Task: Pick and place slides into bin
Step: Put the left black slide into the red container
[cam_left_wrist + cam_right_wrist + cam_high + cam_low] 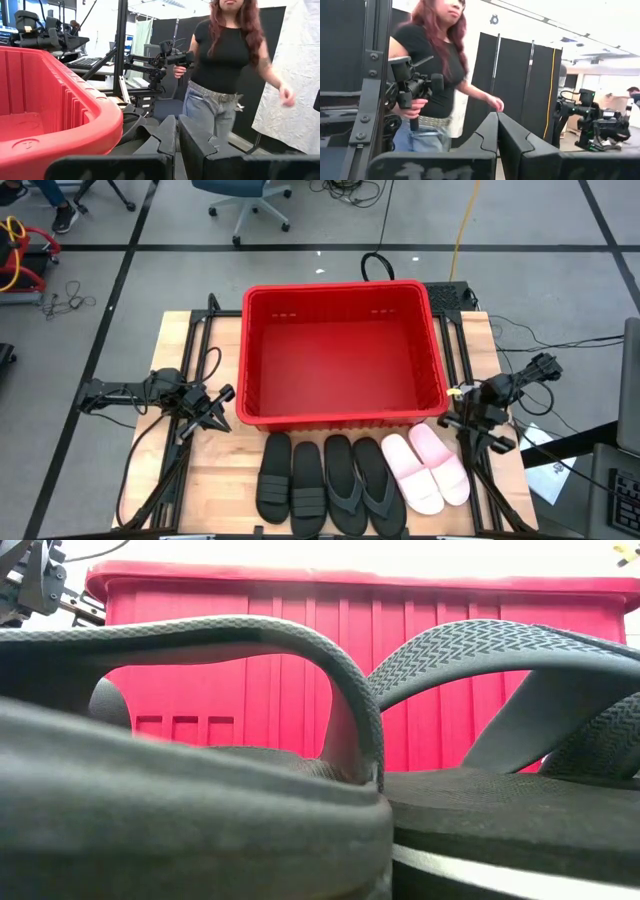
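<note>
The red bin [343,355] stands at the table's middle far side; it also shows in the low view [350,660] and the left wrist view [50,105]. In front of it lie six sandals in a row: two black wide-strap slides [292,480], two black flip-flops [358,483], two pale pink slides [428,468]. The flip-flops' straps fill the low view [300,660]. My left gripper [222,420] is shut and empty at the bin's left. My right gripper [452,418] is shut and empty at the bin's near right corner.
A person stands off the table's near side, holding a black hand-held device [412,87], and shows in both wrist views [225,60]. Black frame rails [190,330] run along the table's left and right sides. Bare wood lies left of the slides [215,480].
</note>
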Robot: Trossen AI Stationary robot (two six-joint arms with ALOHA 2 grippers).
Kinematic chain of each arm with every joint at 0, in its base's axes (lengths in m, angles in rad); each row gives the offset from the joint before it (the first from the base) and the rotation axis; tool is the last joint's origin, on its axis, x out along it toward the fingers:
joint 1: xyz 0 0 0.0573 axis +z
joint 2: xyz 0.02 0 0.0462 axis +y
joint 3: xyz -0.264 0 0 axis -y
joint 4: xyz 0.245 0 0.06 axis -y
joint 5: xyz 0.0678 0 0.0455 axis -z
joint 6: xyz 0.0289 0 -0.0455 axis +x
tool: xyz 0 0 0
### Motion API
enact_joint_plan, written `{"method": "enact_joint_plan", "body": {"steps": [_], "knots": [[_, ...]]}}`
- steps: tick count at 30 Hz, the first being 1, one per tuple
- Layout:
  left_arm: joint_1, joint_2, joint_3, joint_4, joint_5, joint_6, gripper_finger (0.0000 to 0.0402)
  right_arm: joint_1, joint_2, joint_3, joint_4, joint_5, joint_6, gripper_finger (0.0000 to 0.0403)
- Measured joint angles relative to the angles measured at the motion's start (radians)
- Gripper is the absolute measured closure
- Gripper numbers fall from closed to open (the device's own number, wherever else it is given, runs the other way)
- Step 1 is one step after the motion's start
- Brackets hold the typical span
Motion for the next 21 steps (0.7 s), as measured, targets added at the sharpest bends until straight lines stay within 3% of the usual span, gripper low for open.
{"method": "enact_joint_plan", "body": {"steps": [21], "knots": [[0.0,0.0,0.0,0.0,0.0,0.0,0.038,0.0,0.0,0.0,-0.051,0.0,0.042,0.0403]]}}
